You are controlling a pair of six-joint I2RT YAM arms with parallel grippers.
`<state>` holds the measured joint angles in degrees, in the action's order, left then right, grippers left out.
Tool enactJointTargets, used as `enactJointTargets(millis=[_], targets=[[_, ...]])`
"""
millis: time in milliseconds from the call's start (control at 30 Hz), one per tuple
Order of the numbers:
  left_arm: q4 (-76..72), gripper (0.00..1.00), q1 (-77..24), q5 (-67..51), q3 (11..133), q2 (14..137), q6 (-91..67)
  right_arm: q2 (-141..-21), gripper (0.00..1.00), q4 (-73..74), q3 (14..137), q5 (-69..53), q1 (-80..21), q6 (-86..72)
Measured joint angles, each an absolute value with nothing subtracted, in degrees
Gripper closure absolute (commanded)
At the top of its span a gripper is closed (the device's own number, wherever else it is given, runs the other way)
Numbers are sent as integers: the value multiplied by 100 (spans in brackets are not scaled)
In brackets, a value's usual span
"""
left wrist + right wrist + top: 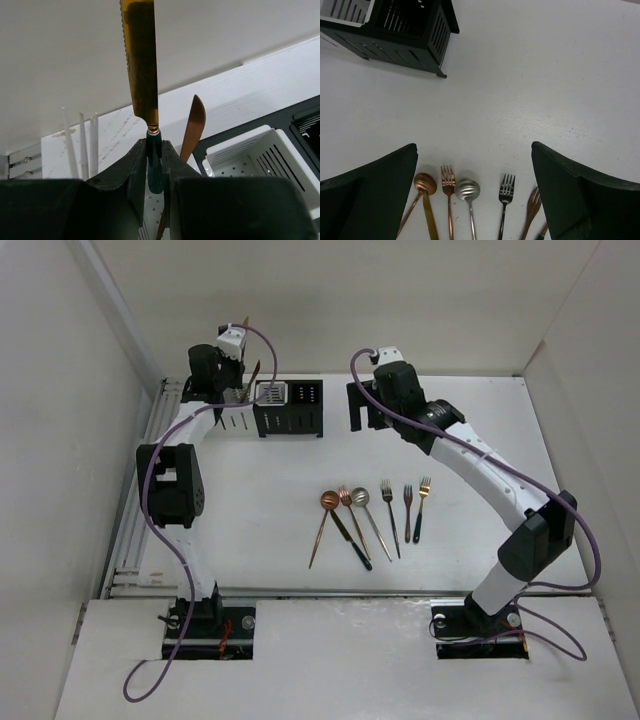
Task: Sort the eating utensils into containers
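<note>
Top view: 7 slim metal forks, spoons and knives [360, 497] lie on the white desk [250, 530], apart from the perforated square caddies [290, 420]. Left wrist: left jaws clamp an upright gold serrated knife [142, 65]. Right wrist: right jaws gape wide above those 7.

white table [250, 540] | utensils [360, 497] fanned at centre | caddies [300, 418] in row rear-left

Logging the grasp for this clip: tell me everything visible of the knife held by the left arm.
The knife has a gold metal blade with a serrated left edge and a dark green handle. It stands upright, blade up, its handle clamped between the jaws of the left gripper.
</note>
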<state>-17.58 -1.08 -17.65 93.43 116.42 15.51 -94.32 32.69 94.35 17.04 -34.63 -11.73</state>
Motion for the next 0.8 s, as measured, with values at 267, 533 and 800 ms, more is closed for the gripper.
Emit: enactJointTargets(millis=[267,533,800], targets=[[-1391,69,-58,-1741,9148,11642,1470,-9570,0,3618,9887,1463,-3317,-1262],[-884,37,16,-1520,9056,11616,1240,-9655,54,4744,9341,1173,-2502,-2038],[449,31,-143,-27,10532,11489,648,-9303,51,5568,6740,742,-1992,-2779]])
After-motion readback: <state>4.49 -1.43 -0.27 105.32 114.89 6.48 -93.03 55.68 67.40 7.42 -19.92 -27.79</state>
